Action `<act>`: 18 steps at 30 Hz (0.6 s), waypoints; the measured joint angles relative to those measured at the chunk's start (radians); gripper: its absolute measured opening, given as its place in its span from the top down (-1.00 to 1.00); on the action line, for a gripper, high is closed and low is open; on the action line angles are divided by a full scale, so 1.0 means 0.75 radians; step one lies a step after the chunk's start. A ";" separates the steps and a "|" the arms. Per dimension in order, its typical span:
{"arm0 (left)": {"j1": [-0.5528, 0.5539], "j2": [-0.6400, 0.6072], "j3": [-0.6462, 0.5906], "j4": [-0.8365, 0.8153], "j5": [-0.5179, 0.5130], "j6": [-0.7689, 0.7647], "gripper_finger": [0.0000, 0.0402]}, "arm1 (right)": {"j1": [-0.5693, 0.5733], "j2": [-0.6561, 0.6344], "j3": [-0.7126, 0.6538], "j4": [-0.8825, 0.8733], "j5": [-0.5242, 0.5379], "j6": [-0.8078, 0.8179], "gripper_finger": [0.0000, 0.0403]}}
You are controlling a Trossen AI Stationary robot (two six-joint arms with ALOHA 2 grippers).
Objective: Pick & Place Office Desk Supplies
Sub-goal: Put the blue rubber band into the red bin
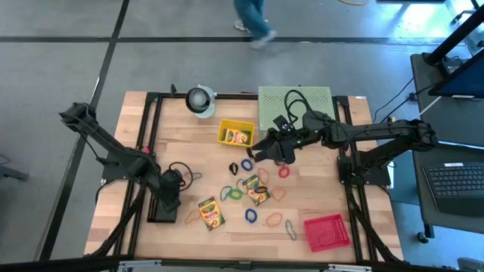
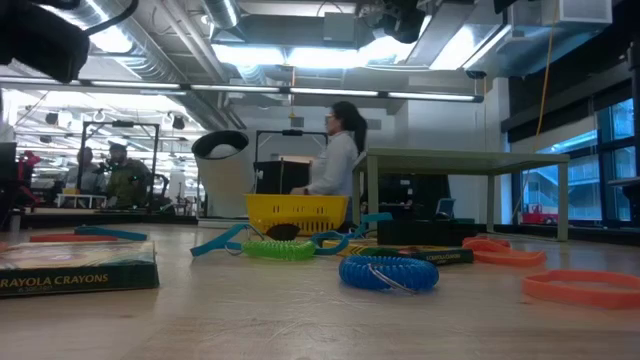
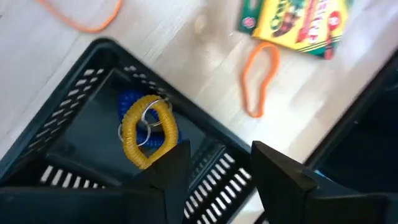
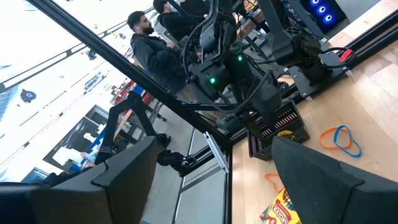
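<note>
Wood tabletop [image 1: 227, 227], supplies scattered. Left gripper [image 3: 214, 180] hangs unclenched above black basket [image 3: 74, 106]; yellow coil [image 3: 148, 130] lies inside, seemingly dropped there. Right gripper [image 1: 257, 151] empty, spread.

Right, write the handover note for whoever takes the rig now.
Left hand: open above the black basket at the table's left edge, holding nothing.
Right hand: open, empty, hovering near the yellow bin.
Done: a yellow coil band and a blue one lie in the black basket.
Left: crayon boxes, loose rubber bands and small clips are scattered mid-table. The red basket holds a band.
</note>
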 joint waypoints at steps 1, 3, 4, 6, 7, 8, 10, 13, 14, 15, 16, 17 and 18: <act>0.010 -0.016 0.000 0.009 0.001 0.018 0.22 | 0.000 0.000 0.000 0.000 0.000 0.000 -0.58; 0.034 -0.042 0.000 0.027 -0.008 0.057 0.26 | 0.000 0.000 0.000 0.000 0.000 0.000 -0.58; 0.049 -0.054 0.000 0.036 -0.017 0.080 0.28 | 0.000 0.000 0.000 0.000 0.000 0.000 -0.58; 0.089 -0.069 0.000 0.075 -0.041 0.141 0.31 | 0.000 0.000 0.000 0.000 0.000 0.000 -0.58; 0.112 -0.072 0.000 0.101 -0.057 0.173 0.33 | 0.000 0.000 0.000 0.000 0.000 0.000 -0.58; 0.138 -0.073 0.000 0.134 -0.070 0.204 0.34 | 0.000 0.000 0.000 0.000 0.000 0.000 -0.58; 0.194 -0.072 0.000 0.211 -0.098 0.275 0.36 | 0.000 0.000 0.000 0.000 0.000 0.000 -0.58; 0.287 -0.065 0.000 0.335 -0.176 0.400 0.39 | 0.000 0.000 0.000 0.000 0.011 -0.001 -0.58; 0.321 -0.062 0.000 0.359 -0.200 0.442 0.39 | 0.000 0.000 0.000 0.000 0.011 -0.001 -0.58; 0.355 -0.062 0.000 0.370 -0.212 0.489 0.41 | -0.001 0.000 0.000 0.000 0.012 -0.001 -0.58; 0.390 -0.058 0.000 0.371 -0.215 0.539 0.42 | -0.001 0.000 0.000 0.000 0.012 -0.001 -0.58; 0.426 -0.051 0.000 0.366 -0.215 0.592 0.44 | -0.001 0.000 0.000 0.000 0.012 -0.001 -0.58; 0.461 -0.041 0.000 0.350 -0.207 0.648 0.45 | 0.000 0.000 0.000 0.000 0.012 -0.001 -0.58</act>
